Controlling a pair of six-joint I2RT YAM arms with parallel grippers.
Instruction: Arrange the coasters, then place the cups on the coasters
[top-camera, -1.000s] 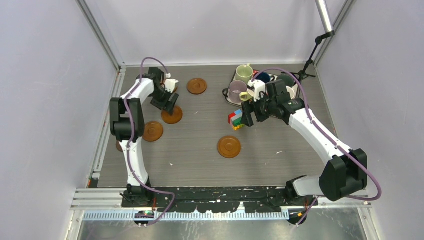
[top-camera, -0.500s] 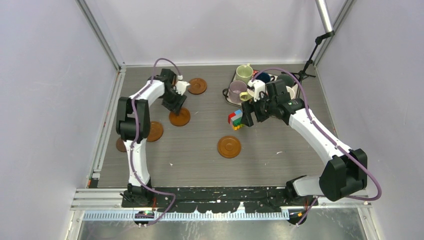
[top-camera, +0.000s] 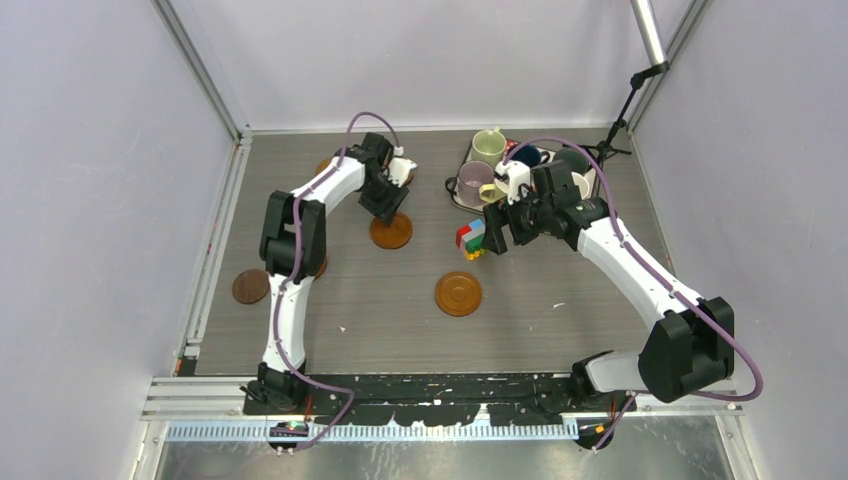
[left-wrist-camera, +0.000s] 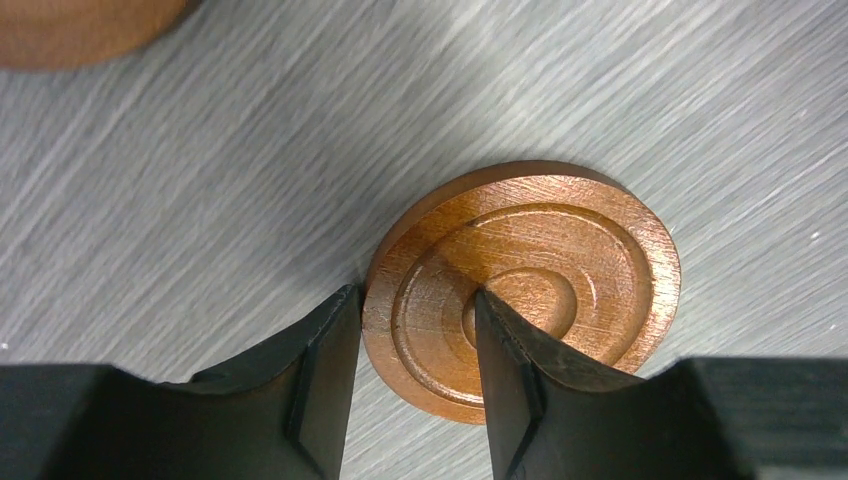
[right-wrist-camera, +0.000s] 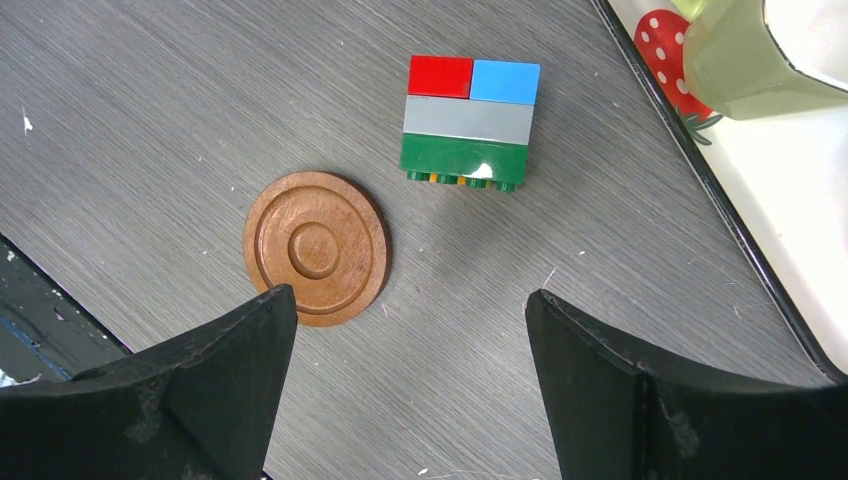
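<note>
My left gripper (top-camera: 386, 207) is shut on a brown coaster (top-camera: 391, 233) lying left of the table's centre. In the left wrist view one finger (left-wrist-camera: 320, 370) presses the outside of the coaster's (left-wrist-camera: 570, 260) rim and the other stands in its middle ring. A second coaster (top-camera: 458, 294) lies at the centre front, and a darker one (top-camera: 250, 286) at the left. Cups crowd the back right: light green (top-camera: 488, 145), mauve (top-camera: 473, 181), dark blue (top-camera: 527, 155). My right gripper (top-camera: 497, 232) hangs open above the table near them, its fingers (right-wrist-camera: 230, 370) wide apart, with that second coaster (right-wrist-camera: 317, 248) below.
A multicoloured block toy (top-camera: 470, 238) (right-wrist-camera: 468, 120) stands just left of my right gripper. The cups sit on a white strawberry-print tray (right-wrist-camera: 790, 220). Another coaster (left-wrist-camera: 80, 25) shows at the top left of the left wrist view. A thin black stand (top-camera: 612, 135) rises at the back right.
My left gripper has closed on the coaster's rim and moved right with it, from the left side towards the centre. The dark coaster at the left is now uncovered. The right arm has not moved.
</note>
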